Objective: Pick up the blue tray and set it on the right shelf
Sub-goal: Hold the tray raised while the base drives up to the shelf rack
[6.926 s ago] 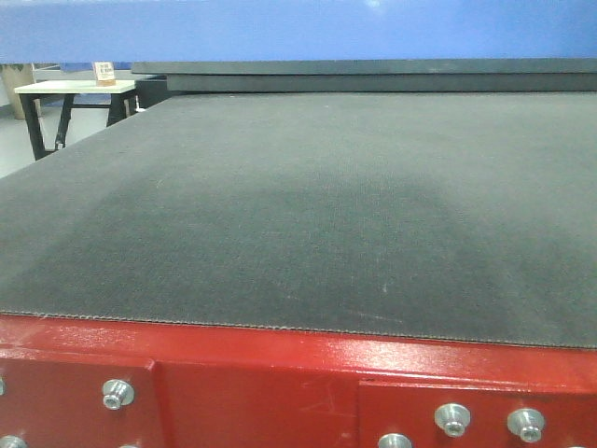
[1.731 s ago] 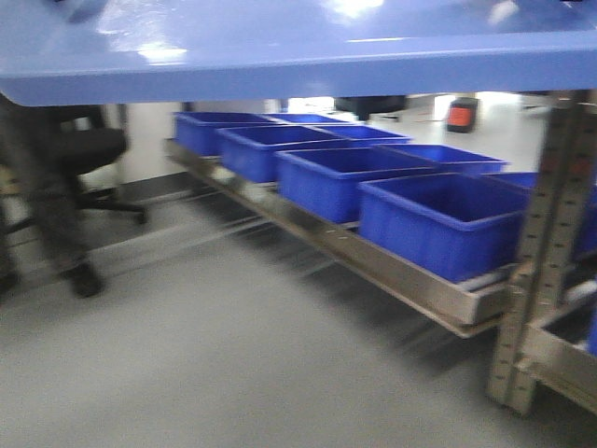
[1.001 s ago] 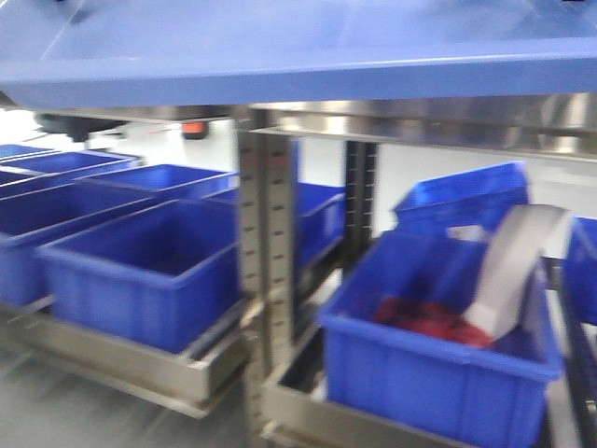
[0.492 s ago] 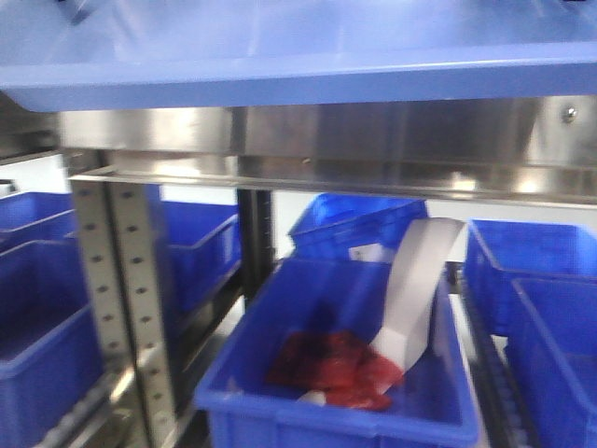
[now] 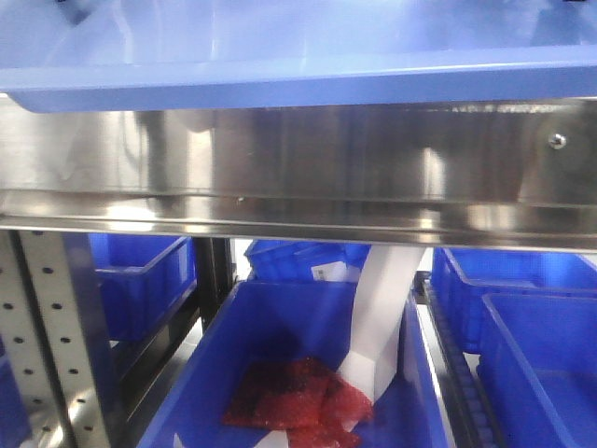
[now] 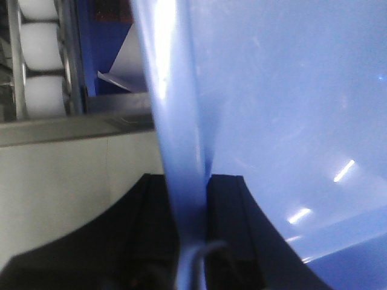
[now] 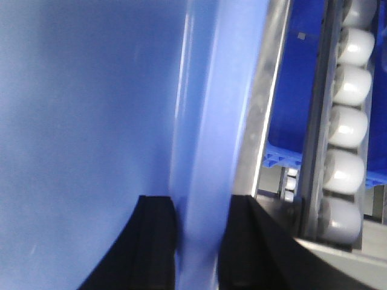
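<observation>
The light-blue tray (image 5: 298, 56) fills the top of the front view, held level just above the stainless shelf's wide front beam (image 5: 298, 168). My left gripper (image 6: 190, 208) is shut on the tray's left rim (image 6: 175, 121); its black fingers (image 6: 139, 229) stand on either side of the rim. My right gripper (image 7: 196, 235) is shut on the tray's right rim (image 7: 205, 121), with black fingers (image 7: 154, 241) on both sides. The tray's inside (image 6: 290, 109) shows in the left wrist view and its floor (image 7: 78, 121) in the right wrist view.
Below the beam stand deep dark-blue bins (image 5: 522, 345); the middle one (image 5: 280, 317) holds red bags (image 5: 294, 392) and a white sheet (image 5: 378, 317). A perforated upright (image 5: 56, 336) stands at left. White rollers (image 7: 351, 121) and a metal rail (image 7: 266, 103) lie beside the tray.
The view swung from the red-framed table past rows of bins to the steel rack. In the last half second the shelf's front beam grew larger and nearer under the tray.
</observation>
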{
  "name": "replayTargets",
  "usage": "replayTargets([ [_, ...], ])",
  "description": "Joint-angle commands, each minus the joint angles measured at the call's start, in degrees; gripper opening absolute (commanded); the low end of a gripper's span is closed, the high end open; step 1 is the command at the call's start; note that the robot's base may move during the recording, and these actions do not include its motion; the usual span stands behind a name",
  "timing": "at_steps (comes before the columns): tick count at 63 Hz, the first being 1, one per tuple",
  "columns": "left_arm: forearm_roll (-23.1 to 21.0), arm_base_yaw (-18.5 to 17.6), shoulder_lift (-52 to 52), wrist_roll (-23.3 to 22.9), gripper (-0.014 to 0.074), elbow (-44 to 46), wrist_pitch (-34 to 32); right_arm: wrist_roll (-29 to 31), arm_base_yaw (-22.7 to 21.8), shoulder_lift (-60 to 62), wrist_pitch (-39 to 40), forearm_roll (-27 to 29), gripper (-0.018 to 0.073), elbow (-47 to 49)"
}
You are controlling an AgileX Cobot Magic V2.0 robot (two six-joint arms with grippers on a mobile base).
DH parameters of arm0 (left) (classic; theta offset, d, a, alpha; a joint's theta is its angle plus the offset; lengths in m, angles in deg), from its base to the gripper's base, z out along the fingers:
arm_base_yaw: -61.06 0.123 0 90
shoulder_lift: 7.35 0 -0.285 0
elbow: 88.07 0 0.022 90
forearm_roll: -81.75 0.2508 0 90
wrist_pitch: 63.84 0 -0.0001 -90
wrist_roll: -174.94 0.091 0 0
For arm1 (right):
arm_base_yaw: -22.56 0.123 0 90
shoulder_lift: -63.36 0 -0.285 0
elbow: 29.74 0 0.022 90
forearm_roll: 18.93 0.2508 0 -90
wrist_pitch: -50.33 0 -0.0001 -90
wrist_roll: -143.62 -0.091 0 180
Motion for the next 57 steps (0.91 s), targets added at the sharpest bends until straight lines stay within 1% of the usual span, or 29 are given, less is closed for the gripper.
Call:
replayTargets([
  [1, -3.8, -0.7, 1.8, 2.4, -0.0048, 2.0, -1.6, 2.0, 0.3, 1.7, 4.4, 0.5, 0.0056, 1.7],
  [57, -3.8, -0.7, 1.8, 2.4, -0.0048, 2.0, -1.6, 2.0, 0.3, 1.7, 4.4, 0.5, 0.0056, 1.7],
])
